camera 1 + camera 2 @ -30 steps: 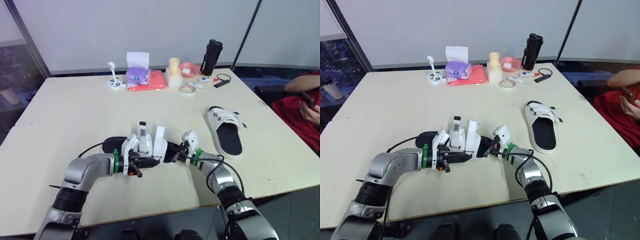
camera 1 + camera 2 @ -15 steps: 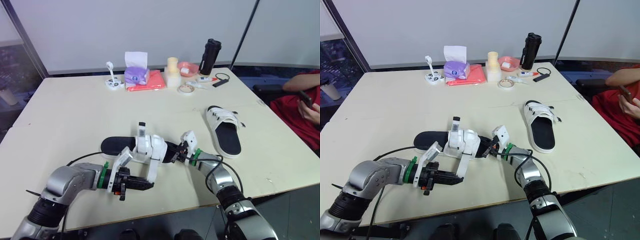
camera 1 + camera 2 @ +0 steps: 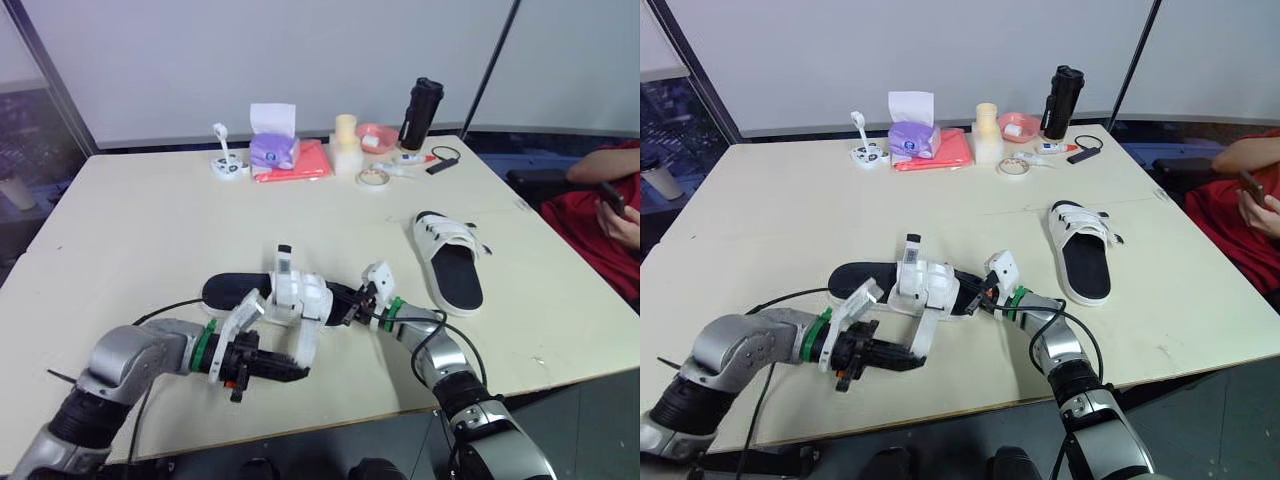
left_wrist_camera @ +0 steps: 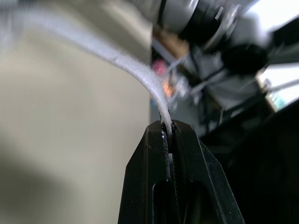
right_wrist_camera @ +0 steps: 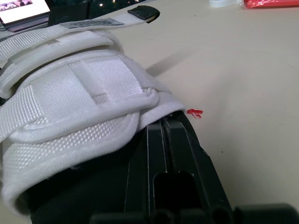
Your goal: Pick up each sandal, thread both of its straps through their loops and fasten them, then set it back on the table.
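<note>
Left eye view puts the sandal [image 3: 285, 297] just below the middle of the frame, lying on the tabletop [image 3: 150, 230] with its black sole pointing toward the left edge and its white upper raised. One loose white strap [image 3: 306, 340] hangs from the upper toward the lower edge of the frame. Its end is pinched in the left claw [image 3: 303, 372], and the left wrist view shows the two black fingers clenched on the strap's edge. The left arm lies low across the lower left, its elbow bent and its wrist aimed toward the right of the frame. The right arm rises from the lower right, its forearm slanting up and to the left. The right claw [image 3: 345, 306] meets the sandal's right end, and in the right wrist view its fingers are pressed together, gripping at the rim of the white upper. A second sandal [image 3: 450, 262] lies apart at centre right with its straps closed. A tissue box [image 3: 275, 148], a red cloth [image 3: 300, 165] and a black bottle [image 3: 421, 113] stand along the tabletop's far edge. A person's red sleeve [image 3: 595, 235] shows at the right edge.
</note>
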Available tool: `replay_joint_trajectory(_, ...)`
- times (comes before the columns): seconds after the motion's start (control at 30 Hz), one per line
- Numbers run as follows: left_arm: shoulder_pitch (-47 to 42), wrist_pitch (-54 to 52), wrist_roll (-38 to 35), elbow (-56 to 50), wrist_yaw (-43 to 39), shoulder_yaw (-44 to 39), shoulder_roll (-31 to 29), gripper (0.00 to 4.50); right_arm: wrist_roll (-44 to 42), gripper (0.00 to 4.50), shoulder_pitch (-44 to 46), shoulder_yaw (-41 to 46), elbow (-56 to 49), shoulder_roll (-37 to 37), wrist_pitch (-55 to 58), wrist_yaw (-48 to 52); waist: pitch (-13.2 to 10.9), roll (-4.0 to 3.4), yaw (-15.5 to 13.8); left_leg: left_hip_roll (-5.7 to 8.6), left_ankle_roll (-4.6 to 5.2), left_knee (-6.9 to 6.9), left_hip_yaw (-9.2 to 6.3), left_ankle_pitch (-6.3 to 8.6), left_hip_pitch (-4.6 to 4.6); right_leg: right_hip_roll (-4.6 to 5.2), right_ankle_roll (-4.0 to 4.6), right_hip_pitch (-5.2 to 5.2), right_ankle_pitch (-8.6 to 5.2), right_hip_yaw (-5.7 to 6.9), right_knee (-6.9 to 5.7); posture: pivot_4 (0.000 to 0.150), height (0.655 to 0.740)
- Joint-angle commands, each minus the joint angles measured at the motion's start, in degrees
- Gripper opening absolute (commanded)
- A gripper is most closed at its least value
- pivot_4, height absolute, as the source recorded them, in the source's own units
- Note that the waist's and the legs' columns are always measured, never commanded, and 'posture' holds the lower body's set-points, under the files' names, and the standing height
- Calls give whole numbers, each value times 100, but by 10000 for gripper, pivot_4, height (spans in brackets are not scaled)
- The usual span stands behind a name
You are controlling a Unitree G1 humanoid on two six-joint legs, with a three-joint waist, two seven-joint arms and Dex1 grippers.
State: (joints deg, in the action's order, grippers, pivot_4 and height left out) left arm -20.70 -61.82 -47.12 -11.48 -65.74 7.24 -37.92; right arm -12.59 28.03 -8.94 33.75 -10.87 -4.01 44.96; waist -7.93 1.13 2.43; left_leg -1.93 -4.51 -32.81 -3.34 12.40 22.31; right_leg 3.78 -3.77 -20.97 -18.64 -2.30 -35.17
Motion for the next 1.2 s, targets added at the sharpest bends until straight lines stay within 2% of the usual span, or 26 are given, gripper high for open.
replay_joint_trajectory(0.03,-467,-364,-619,245,278,-598,319,237,540,0,-471,-47,1335,-228,558,-480,0,1,-1,0,0,0,0,0,-1,0,0,0,0,1,0,1500,7400)
replay_joint_trajectory(0.13,-913,-516,-706,817,859,-939,838,237,541,0,-457,-51,1339,-215,562,-485,0,0,-1,2,3,-1,0,-2,-3,0,-1,2,0,4,-2,1500,7400)
replay_joint_trajectory(0.23,-1307,-384,-361,1547,1558,-1096,1330,237,539,0,-456,-47,1333,-200,556,-492,2,9,-17,4,11,-8,-1,-7,-4,-1,-4,7,2,10,-5,1500,7400)
replay_joint_trajectory(0.4,-1511,-134,240,1923,1678,-627,1443,237,598,0,-508,-90,1334,-215,503,-521,6,15,-16,11,17,-11,0,-11,-6,-5,-43,10,24,13,-8,1500,7400)
replay_joint_trajectory(0.47,-1652,-215,243,2151,1812,-743,1554,237,591,0,-539,-87,1321,-219,500,-536,7,17,-21,11,14,-11,0,-9,-7,-7,-44,10,24,14,-8,1500,7400)
replay_joint_trajectory(0.57,-1807,-197,225,2355,1829,-881,1623,10448,582,0,-559,-81,1300,-217,506,-554,13,28,-34,11,6,-17,-2,-4,-11,-7,-45,17,25,15,-8,1500,7400)
replay_joint_trajectory(0.8,-2191,296,263,2377,1626,-1066,1669,44634,572,0,-556,-76,1304,-209,511,-572,15,30,-39,11,3,-17,-2,-3,-25,-7,-46,32,25,18,-7,1500,7400)
replay_joint_trajectory(0.93,-2635,1117,736,2699,1344,-889,1552,44634,573,0,-536,-71,1330,-212,505,-568,16,34,-44,12,3,-17,-2,-3,-26,-9,-46,33,25,20,-6,1500,7400)
replay_joint_trajectory(1.13,-3348,3527,2565,4040,443,200,1213,44634,575,0,-523,-76,1358,-215,497,-561,16,29,-43,20,3,-17,0,-2,-36,-13,-46,44,25,27,-2,1500,7400)
replay_joint_trajectory(1.2,-3540,4018,2916,4623,214,377,1250,44634,578,0,-519,-76,1363,-215,496,-562,17,31,-48,19,3,-17,0,-2,-39,-12,-46,47,25,27,-2,1500,7400)
